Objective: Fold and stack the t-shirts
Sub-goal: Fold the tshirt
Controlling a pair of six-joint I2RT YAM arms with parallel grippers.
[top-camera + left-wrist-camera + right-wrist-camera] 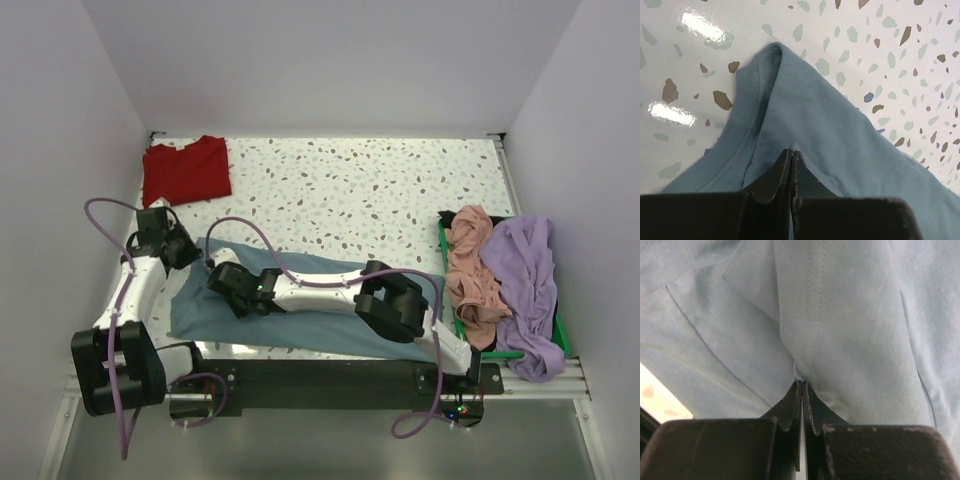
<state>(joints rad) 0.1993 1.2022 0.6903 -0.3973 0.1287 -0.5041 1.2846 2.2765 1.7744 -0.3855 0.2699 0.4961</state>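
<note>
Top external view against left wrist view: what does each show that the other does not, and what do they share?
Only the top view shows the red shirt at the far left corner, the pink shirt and lavender shirt heaped in the green tray on the right, and the right hand on the blue shirt. Only the left wrist view shows the left hand shut on a fold of cloth beside the collar. Both show the blue shirt and the speckled table.

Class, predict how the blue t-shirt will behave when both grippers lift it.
Probably floppy: the blue t-shirt puckers into folds where the right gripper pinches it. Likely to sag, as the left gripper grips only thin cloth near its collar.
</note>
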